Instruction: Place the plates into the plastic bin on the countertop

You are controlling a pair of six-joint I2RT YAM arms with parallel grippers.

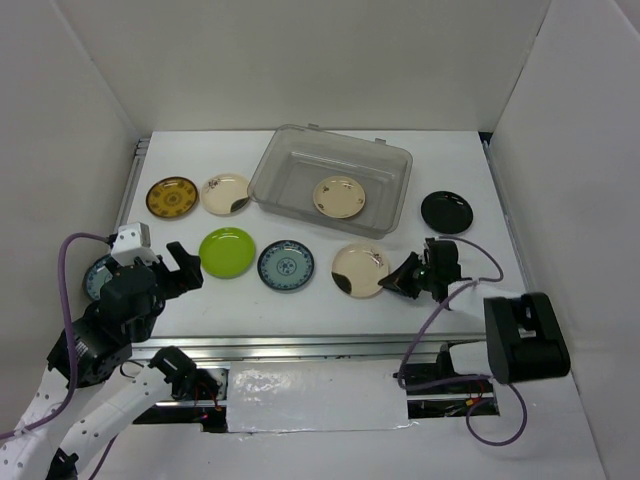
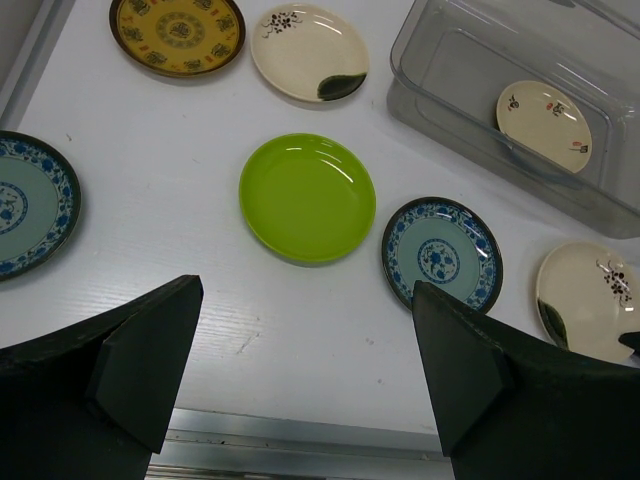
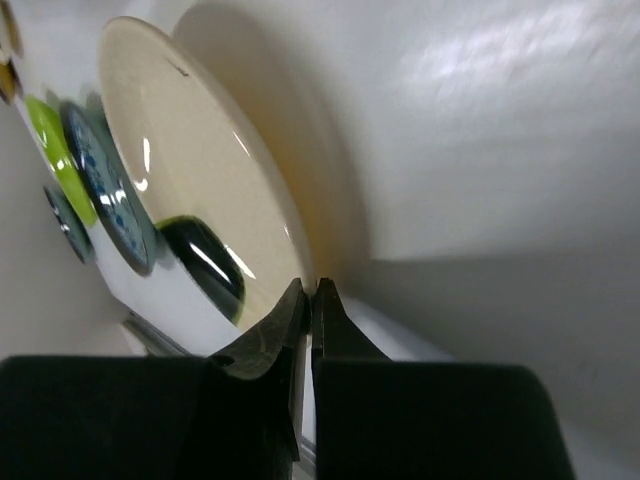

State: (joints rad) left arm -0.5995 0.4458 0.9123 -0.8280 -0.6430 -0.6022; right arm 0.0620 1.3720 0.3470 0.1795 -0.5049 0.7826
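My right gripper (image 1: 403,279) (image 3: 309,290) is shut on the right rim of a cream plate with a dark brown mark (image 1: 358,269) (image 3: 200,190), low at the table. My left gripper (image 1: 184,266) (image 2: 305,300) is open and empty above the front edge, near a lime green plate (image 1: 227,251) (image 2: 307,197) and a blue patterned plate (image 1: 286,265) (image 2: 441,253). The clear plastic bin (image 1: 272,184) (image 2: 430,110) holds one cream plate (image 1: 338,196) (image 2: 543,112). A mustard-yellow plate (image 1: 172,196), another cream plate (image 1: 226,193) and a black plate (image 1: 446,211) lie on the white countertop (image 1: 200,300).
A second blue patterned plate (image 1: 94,279) (image 2: 25,203) lies at the far left, partly under my left arm. A metal rail (image 1: 300,345) runs along the front edge. White walls (image 1: 560,120) close in the sides and back.
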